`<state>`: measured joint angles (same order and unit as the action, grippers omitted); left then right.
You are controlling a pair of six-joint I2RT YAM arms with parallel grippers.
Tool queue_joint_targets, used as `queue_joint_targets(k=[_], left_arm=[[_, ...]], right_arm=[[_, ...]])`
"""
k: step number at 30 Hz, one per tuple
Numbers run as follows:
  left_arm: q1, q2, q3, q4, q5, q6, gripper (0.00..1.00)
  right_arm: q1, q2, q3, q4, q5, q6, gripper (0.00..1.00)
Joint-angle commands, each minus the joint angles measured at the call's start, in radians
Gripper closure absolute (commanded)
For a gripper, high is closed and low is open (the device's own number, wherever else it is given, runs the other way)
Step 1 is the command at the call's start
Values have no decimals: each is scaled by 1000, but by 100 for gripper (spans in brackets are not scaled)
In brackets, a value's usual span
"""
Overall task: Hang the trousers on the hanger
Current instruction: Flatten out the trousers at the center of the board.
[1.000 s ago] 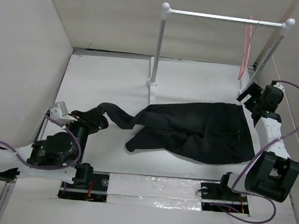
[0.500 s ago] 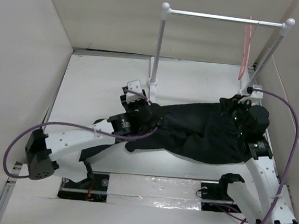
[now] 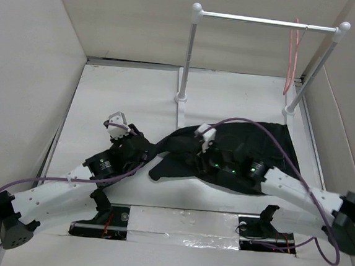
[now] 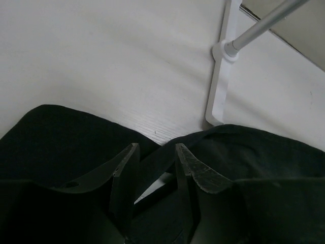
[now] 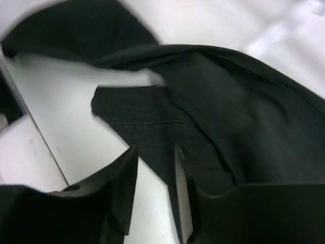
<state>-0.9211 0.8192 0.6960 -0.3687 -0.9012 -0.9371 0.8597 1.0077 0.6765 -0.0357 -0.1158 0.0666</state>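
Black trousers (image 3: 180,142): lay flat and rumpled on the counter (image 3: 119,90), on the near side of the rail (image 3: 268,21), not on any hanger.
Trousers' spread: the wide end lay below the rail's right post; the narrow legs trailed out past the rail's left post.
Pink hanger (image 3: 291,56): hung by its hook from the rail, close to the rail's right end, well apart from the trousers.
Rail: a silver bar on two white posts, standing at the far side of the counter.
Left hand (image 3: 143,150): low over the leg end of the trousers, on the near side of the rail's left post.
Left hand, close view (image 4: 155,152): its fingers (image 4: 124,173) stood a little apart; a band of dark cloth crossed the gap at the tips. I cannot tell whether the cloth was gripped.
Right hand (image 3: 193,155): reached across the middle of the trousers, on the near side of the rail.
Right hand, close view (image 5: 155,152): blurred; its fingers (image 5: 124,173) stood apart, with cloth and bare counter showing beyond the gap and nothing held.
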Motion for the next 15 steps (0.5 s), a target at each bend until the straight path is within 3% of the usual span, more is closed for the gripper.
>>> queue_joint_targets(k=[1, 8, 15], left_arm=[[5, -60, 90, -39, -65, -45, 68], [50, -201, 275, 96, -91, 276, 67], [50, -253, 267, 93, -91, 279, 66]], right_arm=[[180, 182, 122, 163, 0, -167, 41], [343, 581, 392, 220, 51, -333, 18], [392, 838, 603, 206, 82, -413, 16]])
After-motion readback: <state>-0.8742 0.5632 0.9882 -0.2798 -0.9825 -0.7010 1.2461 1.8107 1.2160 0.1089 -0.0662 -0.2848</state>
